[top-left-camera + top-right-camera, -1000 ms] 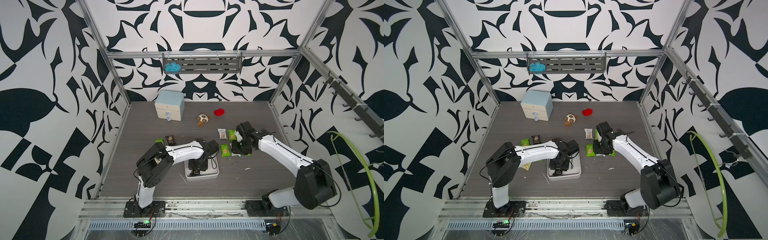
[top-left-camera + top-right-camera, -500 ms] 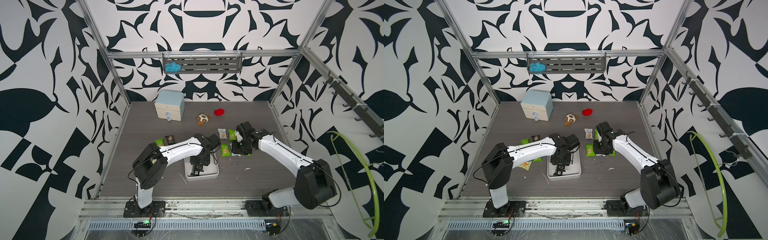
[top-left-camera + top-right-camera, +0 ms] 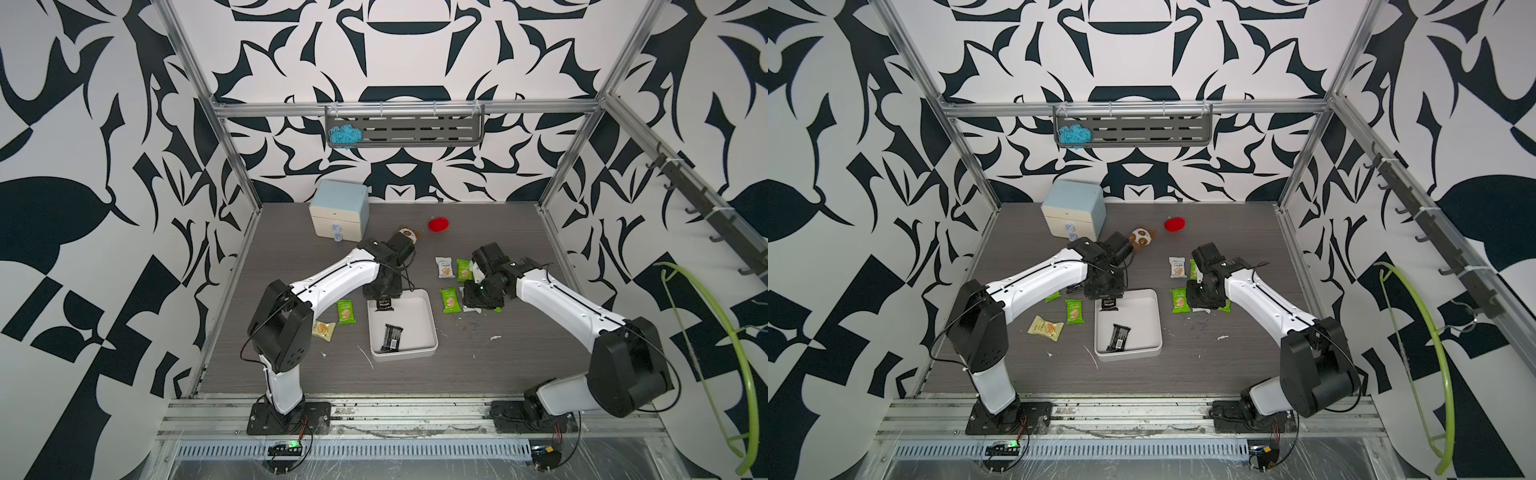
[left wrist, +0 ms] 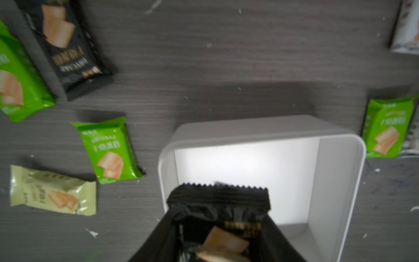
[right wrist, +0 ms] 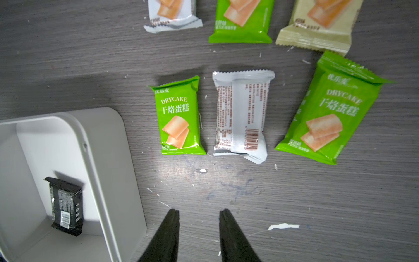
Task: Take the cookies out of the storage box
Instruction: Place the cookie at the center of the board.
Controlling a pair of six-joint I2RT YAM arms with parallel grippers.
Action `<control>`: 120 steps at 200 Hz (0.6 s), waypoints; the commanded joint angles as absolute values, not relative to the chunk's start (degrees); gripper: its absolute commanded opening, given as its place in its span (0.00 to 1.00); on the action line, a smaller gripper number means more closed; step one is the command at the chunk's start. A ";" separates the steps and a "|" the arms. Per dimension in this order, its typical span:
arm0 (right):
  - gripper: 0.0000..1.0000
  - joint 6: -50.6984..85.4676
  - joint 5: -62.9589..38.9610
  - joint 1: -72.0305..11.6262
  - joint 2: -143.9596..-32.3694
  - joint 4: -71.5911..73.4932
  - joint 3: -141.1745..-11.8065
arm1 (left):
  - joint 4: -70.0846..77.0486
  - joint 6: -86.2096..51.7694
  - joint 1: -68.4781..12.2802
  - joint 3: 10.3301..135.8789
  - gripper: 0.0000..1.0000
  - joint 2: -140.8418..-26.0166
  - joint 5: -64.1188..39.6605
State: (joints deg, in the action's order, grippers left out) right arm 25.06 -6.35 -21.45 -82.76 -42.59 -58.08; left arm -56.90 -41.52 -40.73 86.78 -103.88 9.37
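Nearest, lying on the grey tabletop (image 3: 498, 365) left of the storage box (image 3: 405, 356): a cream packet (image 3: 323, 330), with a left green packet (image 3: 345, 311) just behind it. Lying right of the box, a right green packet (image 3: 449, 300) and a face-down white packet (image 5: 242, 113) just beside it. Farther back, a face-up white packet (image 3: 444, 267) next to a far green packet (image 3: 463, 270). Sitting well behind, a plush toy (image 3: 409, 235), a red soft toy (image 3: 438, 224) and a two-drawer cabinet (image 3: 338, 214) near the back wall. Reaching over the box's far left corner, the left arm, also hiding part of the plush toy.

Lying flat inside the box toward its front wall, one loose black packet (image 3: 392, 336). Dangling over the far left corner, a held black packet (image 4: 217, 199), with the left hand (image 3: 383, 297) clenching one end. Hovering just right of the box, the right hand (image 5: 198, 226), fingers spread and grasping nothing.

Compared with a second ago, now standing higher and farther back, the left hand, then down inside the box; staying put, the right arm.
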 commanded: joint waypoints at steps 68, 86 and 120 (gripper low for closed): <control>0.35 26.57 -2.07 -20.77 -87.45 -42.38 -63.87 | -54.26 -28.71 -26.46 96.07 0.51 -114.56 7.03; 0.35 27.34 -1.93 -20.57 -88.43 -41.81 -64.16 | -53.28 -28.30 -25.65 98.17 0.51 -118.32 6.76; 0.35 28.65 -1.85 -20.48 -89.03 -41.20 -63.64 | -50.92 -28.04 -24.45 100.53 0.52 -123.60 6.76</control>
State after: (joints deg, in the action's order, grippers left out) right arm 26.92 -3.14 -20.69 -89.49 -41.63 -62.22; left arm -52.42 -29.45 -25.28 98.65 -121.34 7.40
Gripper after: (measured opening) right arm 0.352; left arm 0.516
